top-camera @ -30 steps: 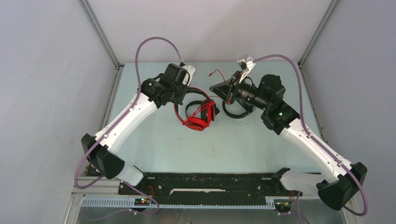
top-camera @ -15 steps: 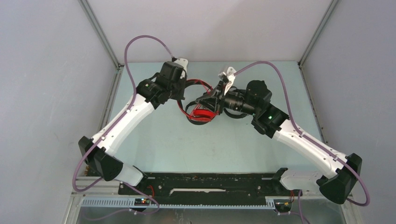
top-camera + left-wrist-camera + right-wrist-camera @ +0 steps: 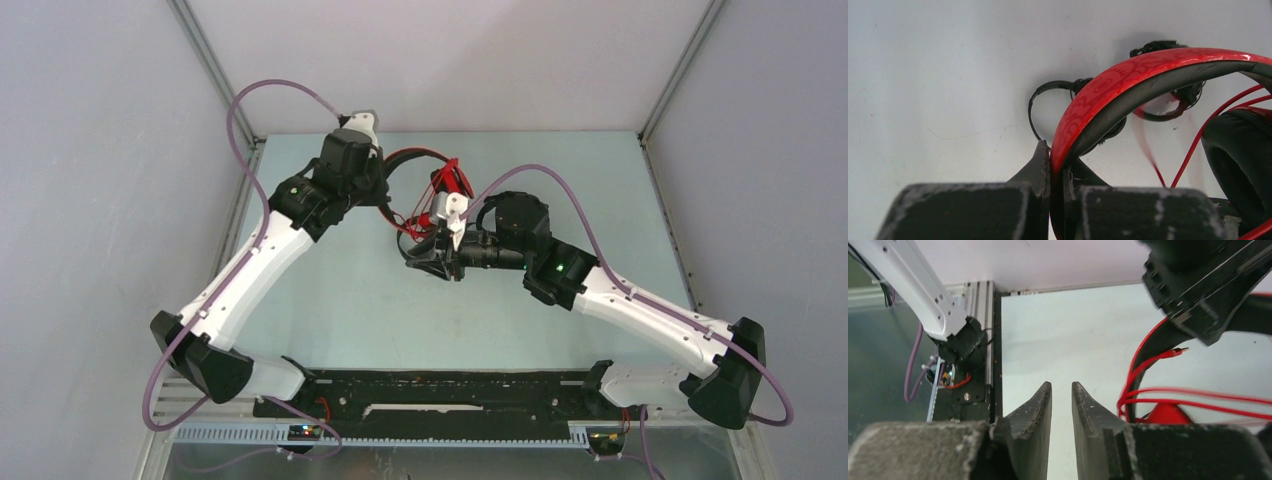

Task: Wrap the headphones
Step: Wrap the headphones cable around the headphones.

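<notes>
Headphones of glossy red plastic with black trim [image 3: 1108,85] hang near the pale counter's [image 3: 350,290] 12 o'clock, headband clenched in the left tool [image 3: 1057,170]. The right tool [image 3: 1062,390] stands parted and empty. The thin red cable [image 3: 1188,391] loops loosely with its plug [image 3: 1178,350] dangling, so the wrapping looks unfinished.

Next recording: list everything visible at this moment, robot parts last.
red over-ear headphones with black trim: one, red, far middle of table, headband gripped
thin red cable: one, red, hanging in loops off the headphones
black wired headset: at least one, black, on table behind the red headband, partly hidden
pale green table: one, pale green, under everything
grey walls: three, grey, around the table
left arm: one, white and black, jaws shut on headband
right arm: one, white and black, jaws slightly apart, empty
</notes>
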You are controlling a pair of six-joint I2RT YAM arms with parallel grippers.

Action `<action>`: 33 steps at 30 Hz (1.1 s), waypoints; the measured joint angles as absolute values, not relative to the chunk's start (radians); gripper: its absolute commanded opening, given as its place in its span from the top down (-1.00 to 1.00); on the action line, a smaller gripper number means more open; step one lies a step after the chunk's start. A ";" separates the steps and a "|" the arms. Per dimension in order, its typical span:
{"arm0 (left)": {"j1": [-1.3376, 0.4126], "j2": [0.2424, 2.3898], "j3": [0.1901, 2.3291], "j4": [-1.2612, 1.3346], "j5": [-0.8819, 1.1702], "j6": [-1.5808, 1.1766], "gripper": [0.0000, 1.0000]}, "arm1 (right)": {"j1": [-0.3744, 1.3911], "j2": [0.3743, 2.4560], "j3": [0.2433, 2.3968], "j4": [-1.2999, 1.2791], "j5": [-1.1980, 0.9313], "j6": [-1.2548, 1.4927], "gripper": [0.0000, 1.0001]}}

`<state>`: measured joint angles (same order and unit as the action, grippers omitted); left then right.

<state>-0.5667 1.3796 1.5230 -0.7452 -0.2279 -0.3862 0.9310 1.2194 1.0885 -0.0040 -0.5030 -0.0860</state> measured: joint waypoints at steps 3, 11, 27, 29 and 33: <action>-0.560 1.361 1.523 -0.717 -0.234 -0.408 1.00 | 0.935 1.219 1.089 -0.041 -0.517 -0.127 0.42; -0.542 1.305 1.518 -0.638 -0.233 -0.457 1.00 | 0.941 1.210 1.086 -0.116 -0.508 -0.184 0.37; -0.534 1.283 1.511 -0.556 -0.230 -0.496 1.00 | 0.948 1.023 0.818 0.228 -0.265 -0.012 -0.10; -0.534 1.283 1.511 -0.556 -0.228 -0.498 1.00 | 0.948 1.027 0.812 0.254 -0.231 -0.007 -0.21; -0.534 1.283 1.511 -0.556 -0.224 -0.498 1.00 | 0.948 1.025 0.791 0.310 -0.178 -0.004 -0.28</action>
